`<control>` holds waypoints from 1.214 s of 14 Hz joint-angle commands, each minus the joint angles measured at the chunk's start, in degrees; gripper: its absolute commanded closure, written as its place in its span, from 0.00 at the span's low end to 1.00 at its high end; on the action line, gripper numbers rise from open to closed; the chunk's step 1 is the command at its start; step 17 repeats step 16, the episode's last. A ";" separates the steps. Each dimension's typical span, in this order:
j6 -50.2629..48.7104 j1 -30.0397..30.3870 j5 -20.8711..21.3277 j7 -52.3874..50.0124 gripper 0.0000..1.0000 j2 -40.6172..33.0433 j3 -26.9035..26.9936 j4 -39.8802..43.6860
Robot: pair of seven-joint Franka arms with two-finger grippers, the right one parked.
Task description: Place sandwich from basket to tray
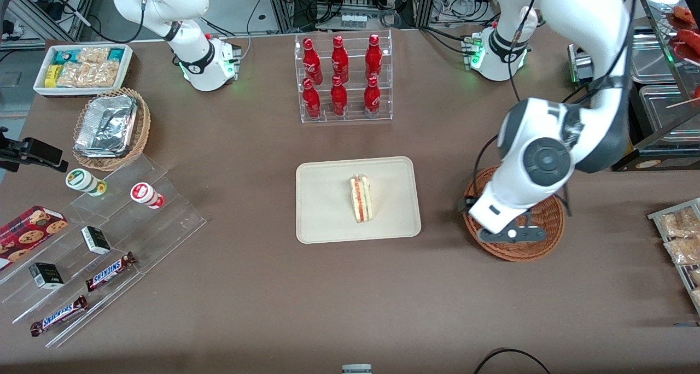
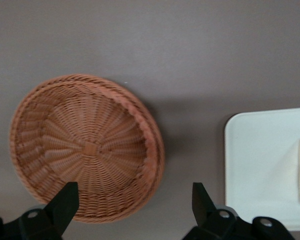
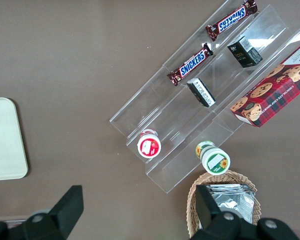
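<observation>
1. The sandwich (image 1: 361,199) lies on the tray (image 1: 322,199), about mid-tray, its red and green filling edge facing up; nothing grips it.
2. The tray sits on the brown worktop (image 1: 262,286), nearer the front camera than the clear rack (image 1: 345,79) of 6 red bottles (image 1: 339,96).
3. The basket (image 1: 538,245) sits beside the tray, toward the working arm's end of the worktop; the 2 do not touch. The wrist view shows the basket (image 2: 87,147) holding nothing.
4. The claw (image 2: 135,200) hangs above the basket's rim on the tray's side, apart from the weave, fingers (image 2: 65,200) spread wide and pinching nothing.
5. Toward the parked arm's end stands a stepped clear shelf (image 1: 136,221) with 2 Snickers bars (image 1: 109,271), and a tan wicker basket (image 1: 109,128) with foil.
</observation>
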 commanded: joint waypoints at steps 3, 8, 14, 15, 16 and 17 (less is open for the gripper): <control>-3.34 4.87 0.28 10.56 0.00 -11.16 -0.50 -7.52; -12.57 17.86 0.28 17.60 0.00 -18.98 -9.80 -6.99; -21.03 23.06 0.98 21.56 0.00 -22.68 -10.96 -3.03; -21.20 23.94 0.90 21.56 0.00 -22.86 -11.05 -3.03; -21.47 24.30 0.90 21.56 0.00 -23.38 -10.96 -3.03; -21.47 24.30 0.90 21.56 0.00 -23.38 -10.96 -3.03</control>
